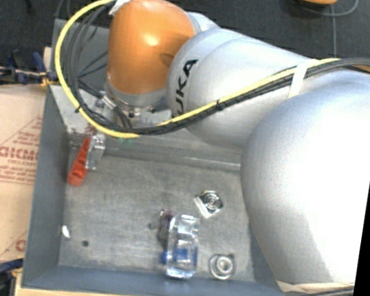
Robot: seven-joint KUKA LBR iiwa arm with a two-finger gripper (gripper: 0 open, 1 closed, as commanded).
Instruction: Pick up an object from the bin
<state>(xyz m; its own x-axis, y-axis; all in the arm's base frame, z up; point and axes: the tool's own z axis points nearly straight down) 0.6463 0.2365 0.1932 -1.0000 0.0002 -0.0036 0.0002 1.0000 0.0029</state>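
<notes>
Camera view, looking down into the bin. I see the grey metal bin (41,225) with the arm (248,98) reaching in from the right. Its orange wrist cover (142,43) sits above the far left corner, and a yellow cable (61,54) loops round the cover.

The hand (93,145) hangs below the cover, close to the left wall. I cannot tell whether it is open or closed. An orange-red elongated piece (78,167) stands nearly upright just beside the hand and against the left wall. Its upper end meets the hand's metal parts, but I cannot tell whether it is gripped or only touched.

The other contents lie well apart from the hand, on the near right part of the floor:
- A clear plastic block with blue inside (182,246) lies near the front wall.
- A small dark item (162,221) touches the block's far left edge.
- A shiny metal nut-like fitting (209,202) lies farther back, apart from the block.
- A round metal ring (222,265) lies just beside the block on its right.
- A tiny white fleck (66,231) lies alone near the left wall.
</notes>
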